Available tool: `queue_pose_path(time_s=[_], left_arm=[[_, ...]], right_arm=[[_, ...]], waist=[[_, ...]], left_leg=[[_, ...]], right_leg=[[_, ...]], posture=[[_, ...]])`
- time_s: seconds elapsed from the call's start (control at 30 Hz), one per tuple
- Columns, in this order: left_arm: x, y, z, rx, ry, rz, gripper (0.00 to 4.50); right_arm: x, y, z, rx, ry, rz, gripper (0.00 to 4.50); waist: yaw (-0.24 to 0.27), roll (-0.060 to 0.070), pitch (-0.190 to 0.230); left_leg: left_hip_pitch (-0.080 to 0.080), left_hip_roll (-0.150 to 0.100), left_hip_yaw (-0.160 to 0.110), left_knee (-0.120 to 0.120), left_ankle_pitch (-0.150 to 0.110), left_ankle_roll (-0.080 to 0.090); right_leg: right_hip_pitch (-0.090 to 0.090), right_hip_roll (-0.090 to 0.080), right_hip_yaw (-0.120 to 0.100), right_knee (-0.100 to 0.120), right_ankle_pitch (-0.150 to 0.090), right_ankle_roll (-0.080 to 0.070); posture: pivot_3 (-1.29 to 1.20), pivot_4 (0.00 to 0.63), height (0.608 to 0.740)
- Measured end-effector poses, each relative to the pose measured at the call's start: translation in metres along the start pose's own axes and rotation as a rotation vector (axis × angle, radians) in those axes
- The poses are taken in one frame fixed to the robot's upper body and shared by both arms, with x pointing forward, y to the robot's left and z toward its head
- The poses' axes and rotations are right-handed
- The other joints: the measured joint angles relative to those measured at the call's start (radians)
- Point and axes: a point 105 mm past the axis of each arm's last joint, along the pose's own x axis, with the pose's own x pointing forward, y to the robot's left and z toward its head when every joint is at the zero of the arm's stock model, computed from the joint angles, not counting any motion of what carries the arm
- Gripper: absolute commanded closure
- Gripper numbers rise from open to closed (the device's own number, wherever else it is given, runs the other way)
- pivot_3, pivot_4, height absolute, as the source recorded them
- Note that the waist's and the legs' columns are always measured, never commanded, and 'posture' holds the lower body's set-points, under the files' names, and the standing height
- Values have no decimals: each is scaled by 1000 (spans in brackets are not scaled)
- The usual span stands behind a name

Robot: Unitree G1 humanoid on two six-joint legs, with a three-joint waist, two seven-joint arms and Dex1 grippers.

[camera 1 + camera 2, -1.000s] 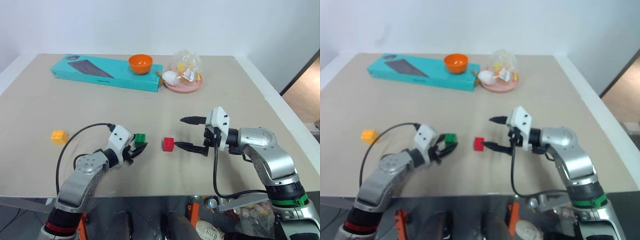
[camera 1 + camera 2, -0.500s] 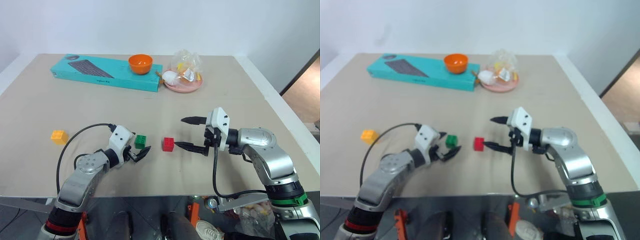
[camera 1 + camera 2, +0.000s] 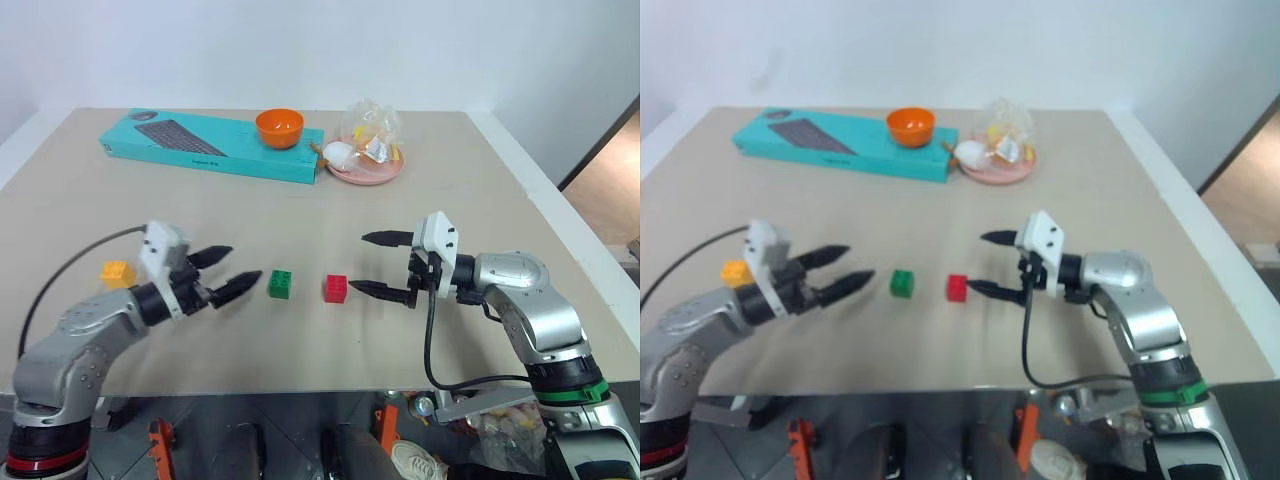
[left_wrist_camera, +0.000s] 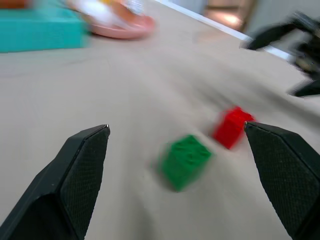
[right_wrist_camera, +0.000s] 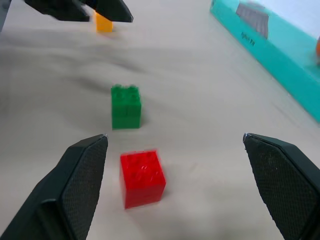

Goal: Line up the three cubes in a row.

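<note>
- I have two of the three cubes side by side now: the small green plastic brick cube with a bumpy top [image 3: 280,284] sits on the table just beside the small red plastic brick cube with a bumpy top [image 3: 337,288], with a little gap between them
- The small yellow-orange plastic brick cube [image 3: 118,272] sits well apart from them, out on my left side, so I think the job is about two thirds done
- My left gripper [image 3: 222,272] has its two black fingers spread wide and holds nothing; it hangs between the yellow-orange cube and the green one
- My right gripper [image 3: 378,265] is spread wide too and holds nothing; its lower finger tip is just beside the red cube
- I think the next step is to turn my left gripper to the yellow-orange cube, pinch it, and set it down next to the green cube so all three make one line
- I must take care not to bump the green cube when I bring the last one in
- Far back on the beige table [image 3: 450,180] are a long teal cardboard box [image 3: 200,145], a round orange bowl [image 3: 281,127] and a pink plate with wrapped snacks [image 3: 368,160]; none of them is in my way
</note>
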Motion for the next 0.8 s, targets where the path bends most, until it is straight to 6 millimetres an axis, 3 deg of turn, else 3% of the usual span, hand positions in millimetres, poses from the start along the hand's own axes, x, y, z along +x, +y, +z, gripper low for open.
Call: queue_pose_path(time_s=[0.23, 0.47, 0.63, 0.8], left_arm=[[-27, 59, 7, 85, -55, 387, 58], [-51, 72, -8, 112, -48, 540, 58], [-56, 71, -9, 111, -54, 549, 58], [-75, 86, -4, 101, -82, 652, 58]], right_arm=[[13, 10, 4, 29, -47, 58, 0], [18, 16, 5, 30, -60, 96, 0], [20, 17, 8, 11, -62, 112, 0], [20, 16, 6, 6, -52, 119, 0]], waist=[[1, 0, 0], [1, 0, 0], [1, 0, 0], [1, 0, 0]], left_leg=[[-1, 0, 1, -1, 0, 0], [0, 1, 1, -1, 0, -1], [0, 1, 1, -1, 0, -1], [0, 1, 1, -1, 0, -1]], right_leg=[[0, -2, 1, 0, 1, 2], [-1, -4, 0, 0, -1, -2], [-1, -4, 0, 0, -1, -4], [-1, -4, 0, 0, -1, -4]], posture=[[0, 150, 740], [0, 150, 740], [0, 150, 740], [0, 150, 740]])
